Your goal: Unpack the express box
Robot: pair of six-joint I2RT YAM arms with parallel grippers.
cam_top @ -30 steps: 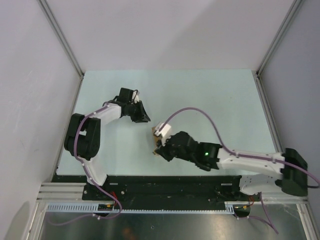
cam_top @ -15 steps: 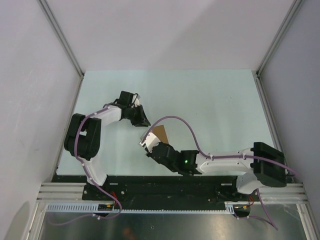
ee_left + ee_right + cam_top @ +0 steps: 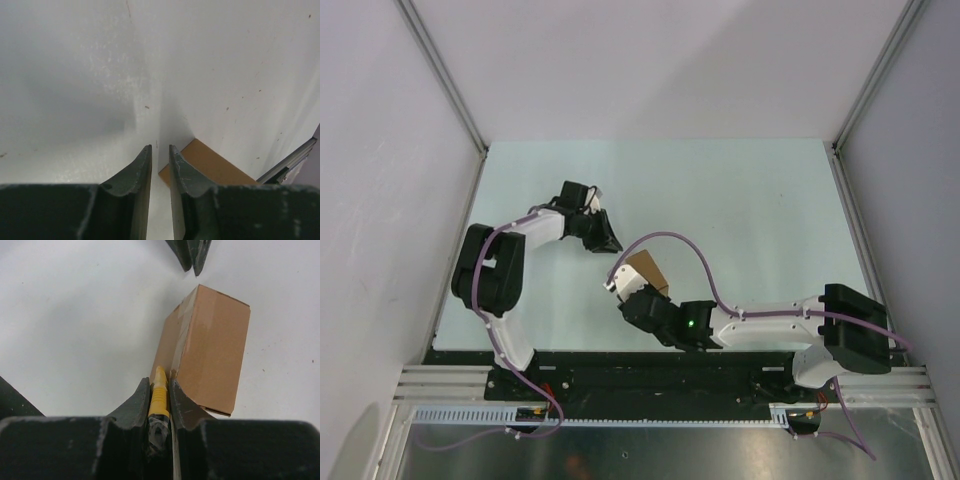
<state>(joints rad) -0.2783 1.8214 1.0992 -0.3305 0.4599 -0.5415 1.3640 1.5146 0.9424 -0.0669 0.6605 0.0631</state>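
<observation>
Pale desk [image 3: 750,200] under the lights, both arms out over it. The right arm [image 3: 770,322] lies low along the near edge, reaching in toward the middle. The left arm [image 3: 490,275] bends in from the left side. The express box [image 3: 215,350] sits on the desk about midway between the left and right edges, closer to the near edge than the far one. It's shut, with a tape strip [image 3: 184,322] down one corner. The right hand [image 3: 160,382] is clamped on a yellow utility knife [image 3: 159,392], and the knife's tip is right up against that taped corner. The left hand [image 3: 160,150] is just past the box's far side and clear of it, its fingers only a narrow slit apart, with nothing between them.
</observation>
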